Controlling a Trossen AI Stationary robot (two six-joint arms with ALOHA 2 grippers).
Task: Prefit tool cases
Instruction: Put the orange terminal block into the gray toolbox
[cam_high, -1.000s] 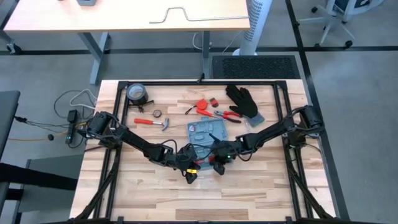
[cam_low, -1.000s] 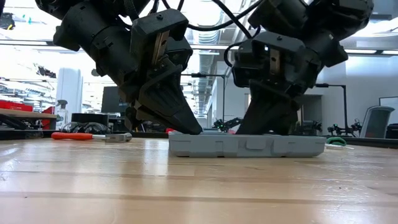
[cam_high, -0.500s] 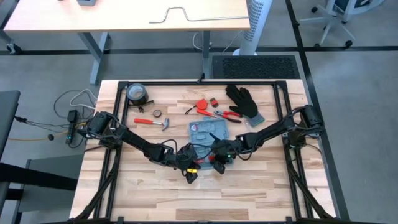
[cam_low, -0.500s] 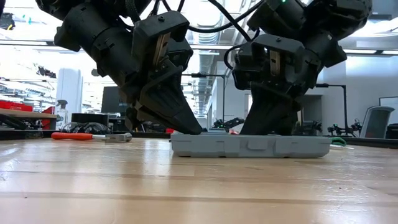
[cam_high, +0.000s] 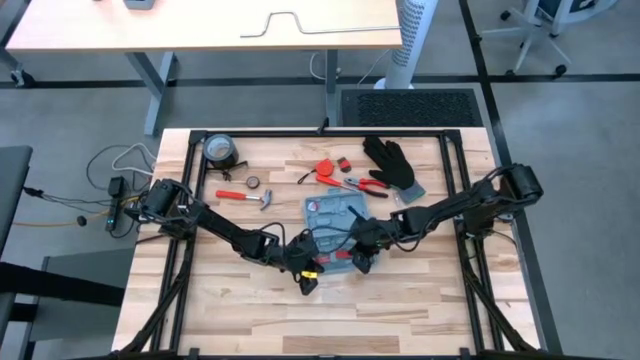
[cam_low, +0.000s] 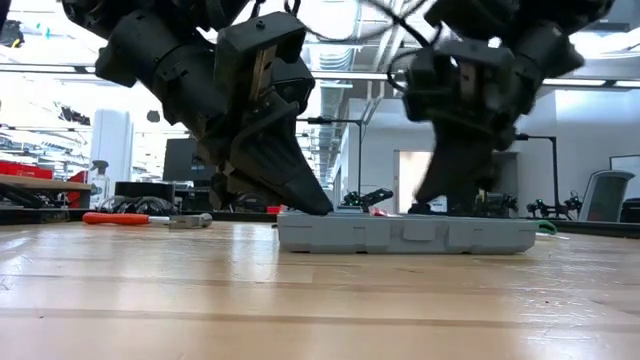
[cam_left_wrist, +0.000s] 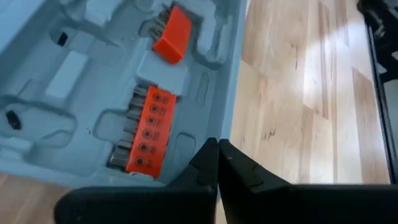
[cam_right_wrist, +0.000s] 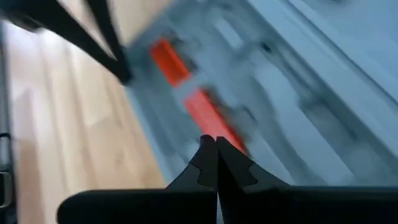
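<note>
Working tools: my two dark grippers, both low at the near part of the case.
Left gripper (cam_low: 318, 207): its fingers are pressed together, and the tip touches the near left corner of the case rim.
Right gripper (cam_low: 452, 205): its fingers are closed on nothing; it hangs above the near right part of the case, and I cannot tell if it touches.
Case: the flat rectangular light-blue plastic tool case (cam_high: 332, 216) lies open on the wooden table (cam_high: 420, 300), under and between my two grippers.
Inside the case: grey-blue moulded slots; an orange bit holder (cam_left_wrist: 142, 138) sits just ahead of my left fingertips, and a smaller orange block (cam_left_wrist: 172, 33) lies farther ahead.
Beyond the case: a black glove (cam_high: 392, 163), red-handled pliers (cam_high: 352, 183), a hammer with a red handle (cam_high: 250, 197) and a roll of grey tape (cam_high: 221, 151).
</note>
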